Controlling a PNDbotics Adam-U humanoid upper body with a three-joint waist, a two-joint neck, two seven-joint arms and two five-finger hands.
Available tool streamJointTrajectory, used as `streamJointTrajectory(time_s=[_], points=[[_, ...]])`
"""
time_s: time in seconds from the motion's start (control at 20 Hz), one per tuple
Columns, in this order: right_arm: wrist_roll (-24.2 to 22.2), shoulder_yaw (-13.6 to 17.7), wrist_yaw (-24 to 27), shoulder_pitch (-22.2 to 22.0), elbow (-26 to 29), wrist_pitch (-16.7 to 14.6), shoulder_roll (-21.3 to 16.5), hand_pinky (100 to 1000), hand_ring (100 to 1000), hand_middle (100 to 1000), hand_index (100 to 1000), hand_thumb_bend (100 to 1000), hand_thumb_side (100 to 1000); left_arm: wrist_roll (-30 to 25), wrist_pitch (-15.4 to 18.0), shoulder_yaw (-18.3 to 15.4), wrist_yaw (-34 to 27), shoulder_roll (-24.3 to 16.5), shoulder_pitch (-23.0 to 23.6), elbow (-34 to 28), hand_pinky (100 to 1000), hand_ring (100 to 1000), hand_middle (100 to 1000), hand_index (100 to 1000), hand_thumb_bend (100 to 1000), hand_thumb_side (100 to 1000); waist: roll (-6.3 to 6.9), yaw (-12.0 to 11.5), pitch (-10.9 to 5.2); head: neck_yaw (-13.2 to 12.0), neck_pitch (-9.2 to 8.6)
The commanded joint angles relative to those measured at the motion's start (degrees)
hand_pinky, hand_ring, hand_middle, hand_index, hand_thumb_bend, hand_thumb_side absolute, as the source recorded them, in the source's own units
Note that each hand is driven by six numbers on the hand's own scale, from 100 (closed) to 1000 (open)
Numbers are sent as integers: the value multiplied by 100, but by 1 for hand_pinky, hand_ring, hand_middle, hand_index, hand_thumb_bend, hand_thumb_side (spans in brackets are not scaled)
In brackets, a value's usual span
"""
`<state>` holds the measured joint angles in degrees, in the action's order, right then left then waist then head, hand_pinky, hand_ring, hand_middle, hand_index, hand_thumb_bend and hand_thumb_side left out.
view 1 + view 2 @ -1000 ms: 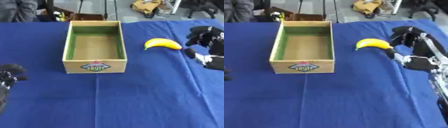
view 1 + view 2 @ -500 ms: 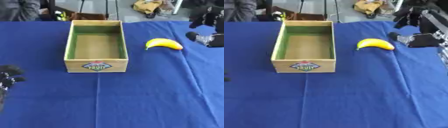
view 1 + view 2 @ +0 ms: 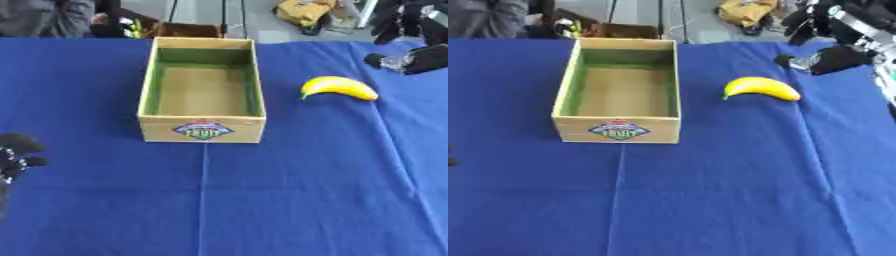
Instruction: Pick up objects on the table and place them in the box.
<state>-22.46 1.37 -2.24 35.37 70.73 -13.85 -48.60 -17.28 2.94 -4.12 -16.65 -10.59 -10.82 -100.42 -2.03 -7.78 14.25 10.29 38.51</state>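
Observation:
An open cardboard box [image 3: 203, 130] with green inner walls and a fruit label stands on the blue table, left of centre, and nothing shows inside it. A yellow banana [image 3: 339, 87] lies on the cloth to the right of the box. My right hand [image 3: 839, 57] hangs raised at the far right, beyond and right of the banana. Its fingers are relaxed and apart from the fruit, holding nothing. My left hand [image 3: 17, 155] rests at the lower left edge, well away from the box, fingers relaxed.
The blue cloth [image 3: 289, 190] stretches bare across the near half of the table. Past the far edge are a person's grey sleeve [image 3: 44, 15], a brown object [image 3: 188, 30] and a yellow bag [image 3: 306, 10] on the floor.
My right hand has moved away from beside the banana toward the far right corner. The banana, the box and the left hand have stayed put.

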Motion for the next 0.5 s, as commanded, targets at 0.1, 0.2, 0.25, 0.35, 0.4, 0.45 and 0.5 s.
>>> streamJointTrajectory(time_s=[0.1,0.2,0.25,0.35,0.4,0.45,0.5], points=[[9,-3,-438,344,-604,-317,-37,681,627,625,764,445,195,-69,15,61,-9,-136,-88,-82,650,710,629,705,242,1000,3,-116,-56,96,6],[51,-12,-622,448,-894,-464,40,680,625,624,764,439,196,-94,17,83,-16,-142,-106,-86,650,710,629,705,241,1000,4,-153,-50,129,20],[70,-19,-708,484,-1017,-528,75,680,625,623,763,441,197,-105,19,90,-20,-144,-115,-88,650,710,629,705,241,1000,1,-166,-49,140,24],[101,-24,-830,533,-1211,-634,138,679,624,622,763,440,197,-118,17,97,-29,-147,-132,-88,650,710,629,705,242,1000,-9,-193,-47,152,24],[119,-24,-873,546,-1293,-663,156,679,623,621,762,439,197,-125,15,102,-33,-147,-142,-89,650,710,629,705,243,1000,-16,-213,-43,159,24],[137,-23,-908,558,-1377,-681,177,678,622,620,761,437,197,-134,12,110,-35,-147,-152,-90,650,710,628,705,243,1000,-25,-241,-39,169,23],[154,-24,-935,569,-1449,-697,195,678,621,619,761,435,198,-141,10,115,-36,-148,-158,-90,650,710,628,705,243,1000,-33,-265,-35,177,21]])
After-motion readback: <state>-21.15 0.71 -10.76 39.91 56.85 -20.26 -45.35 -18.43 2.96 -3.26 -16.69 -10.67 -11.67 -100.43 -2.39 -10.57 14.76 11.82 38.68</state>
